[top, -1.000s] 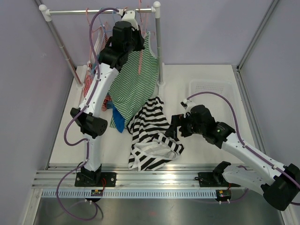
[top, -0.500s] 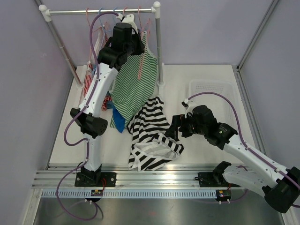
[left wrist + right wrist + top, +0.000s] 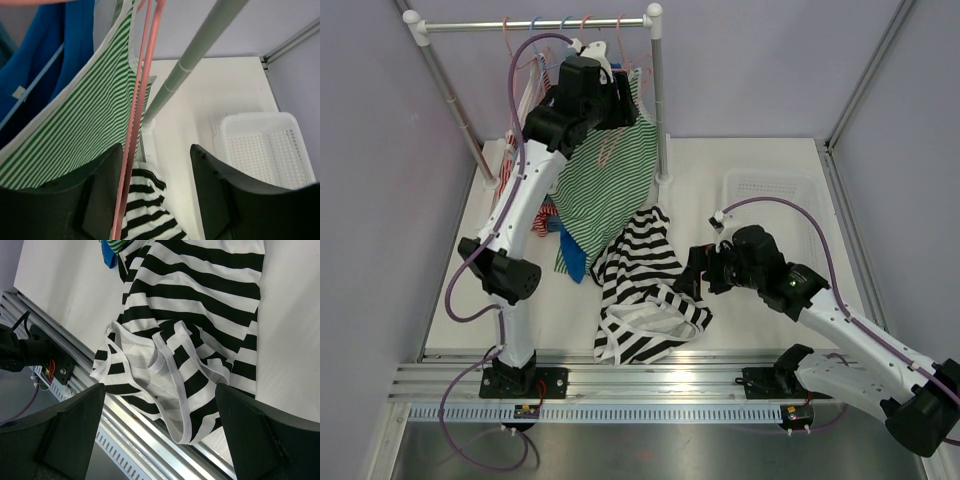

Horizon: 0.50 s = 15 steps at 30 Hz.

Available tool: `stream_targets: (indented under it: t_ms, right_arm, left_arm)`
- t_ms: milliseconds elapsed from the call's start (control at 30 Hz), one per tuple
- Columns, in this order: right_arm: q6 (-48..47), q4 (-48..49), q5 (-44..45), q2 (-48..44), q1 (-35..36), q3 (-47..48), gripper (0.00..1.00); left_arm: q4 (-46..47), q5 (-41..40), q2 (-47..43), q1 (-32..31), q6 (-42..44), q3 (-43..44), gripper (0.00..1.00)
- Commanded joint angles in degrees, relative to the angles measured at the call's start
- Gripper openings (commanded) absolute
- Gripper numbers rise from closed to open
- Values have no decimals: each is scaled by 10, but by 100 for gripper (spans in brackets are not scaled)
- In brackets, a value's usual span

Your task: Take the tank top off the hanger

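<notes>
Left arm's elbow swung outward and the left end effector (image 3: 156, 155) edged back from the rail (image 3: 535, 24). It is open, pink hanger (image 3: 136, 100) between its jaws. Green striped tank top (image 3: 610, 185) hangs on that hanger. Right end effector (image 3: 160, 390) open, over the black-and-white top (image 3: 200, 315) on the table (image 3: 750, 165).

Green-and-white striped tank top (image 3: 75, 125): thin matt cloth, with plain white binding at the edges.
Slim pink hanger (image 3: 134, 115): smooth, slightly glossy, plastic by its look.
Grey rack pole (image 3: 195, 55): metal, satin sheen.
White perforated basket (image 3: 265, 150): moulded plastic.
Black-and-white striped garment (image 3: 200, 315): soft matt cloth, creased.
White table top (image 3: 60, 290): smooth, matt.
Ribbed silver rail (image 3: 130, 435): bare metal.
</notes>
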Motion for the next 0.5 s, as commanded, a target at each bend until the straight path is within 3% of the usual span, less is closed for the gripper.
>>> stream_targets:
  t_ms: [0,33,100,167,367,467]
  right_arm:
    - [-2,31,5,27,2,11,100]
    - [-3,40,-1,37,2,13,99]
    - [-1,53,-14,71,2,25,99]
    - [-1,52,-5,96,5,38,99]
    - [-19,41,71,170,51,95,99]
    - [-28,22,122,217,88,125,99]
  left_arm:
    - [26,7,-102,-17,19,-29,62]
    - [26,6,-131,-22,25,-39,66]
    - [26,-17,-161,-35,36,-78,99]
    - [31,-41,-216,-56,40,-119,99]
    - [86,-158,-421,-75,13,-392,99]
    - [80,-206,-512,-77,-3,-462,99]
